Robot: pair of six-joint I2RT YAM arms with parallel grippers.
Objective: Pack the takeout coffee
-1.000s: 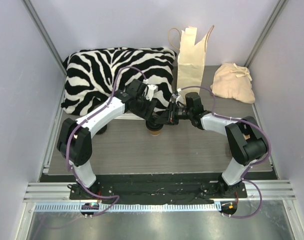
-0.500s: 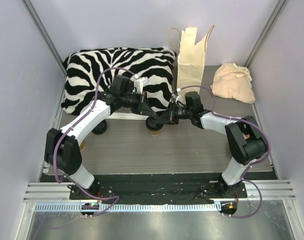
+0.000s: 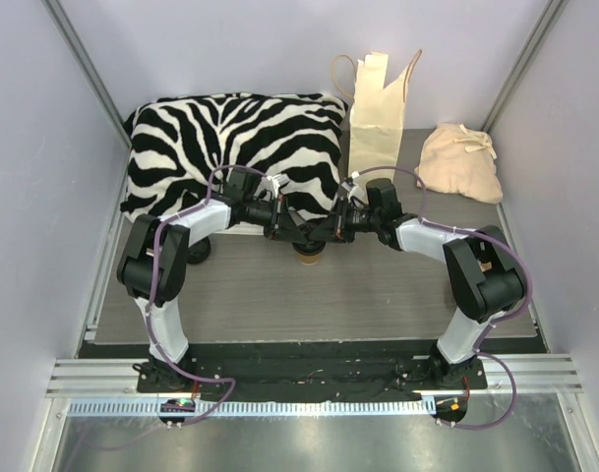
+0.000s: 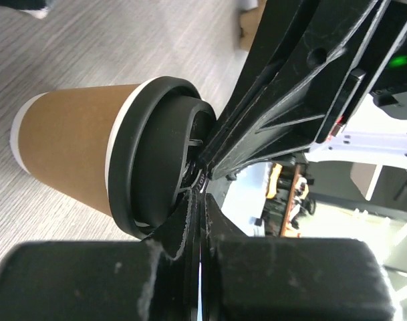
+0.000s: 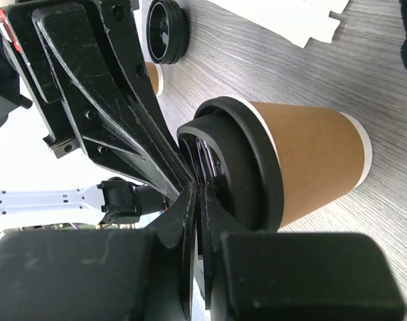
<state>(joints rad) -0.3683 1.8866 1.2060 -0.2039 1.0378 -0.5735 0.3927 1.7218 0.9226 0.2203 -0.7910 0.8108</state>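
Observation:
The takeout coffee [image 3: 307, 258], a brown kraft cup [image 4: 73, 157] capped with a black lid [image 4: 156, 157], stands on the grey table between the two arms. Both grippers meet on top of it. My left gripper [image 4: 202, 194] is shut, its tips resting against the lid's recessed top. My right gripper [image 5: 200, 194] comes from the opposite side, jaws pressed together, tips on the same lid [image 5: 240, 167]. In the top view the left gripper [image 3: 291, 234] and right gripper [image 3: 325, 234] hide part of the lid.
A cream paper bag [image 3: 376, 123] stands behind the cup, a zebra cushion [image 3: 230, 138] at back left, a beige cloth pouch [image 3: 461, 162] at back right. The right wrist view shows a loose black lid [image 5: 166, 30] and a second brown cup [image 5: 151, 77] beyond.
The left arm has folded in and dropped low, and its gripper went from open to shut at the lid. The right gripper stayed on the lid and narrowed slightly.

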